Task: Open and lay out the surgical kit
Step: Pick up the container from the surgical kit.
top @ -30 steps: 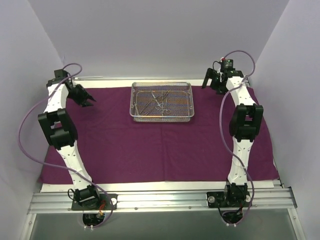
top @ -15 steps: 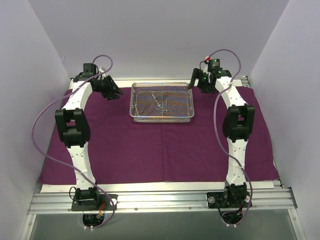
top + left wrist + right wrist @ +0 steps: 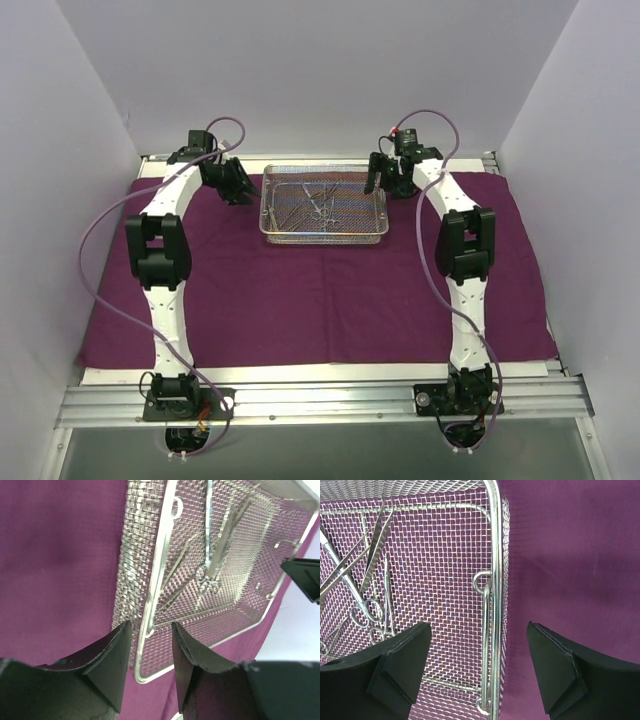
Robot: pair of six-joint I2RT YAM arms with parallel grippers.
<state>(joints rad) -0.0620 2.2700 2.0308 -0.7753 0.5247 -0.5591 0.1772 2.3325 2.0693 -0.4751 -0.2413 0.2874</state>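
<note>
The left hand (image 3: 150, 630) stands open, its two fingers just short of the left end wall of the wire-mesh tray (image 3: 323, 238); the rim is not yet between them. The right hand (image 3: 477, 627), open wider, straddles the opposite end wall where the wire handle (image 3: 485, 645) hangs. The tray sits toward the far side of the purple cloth wrap (image 3: 320, 300), which lies spread flat over the desk. Scissors and tweezers (image 3: 367, 607) lie loose inside, so matched grips at both ends would likely keep the tray level when it is moved.
</note>
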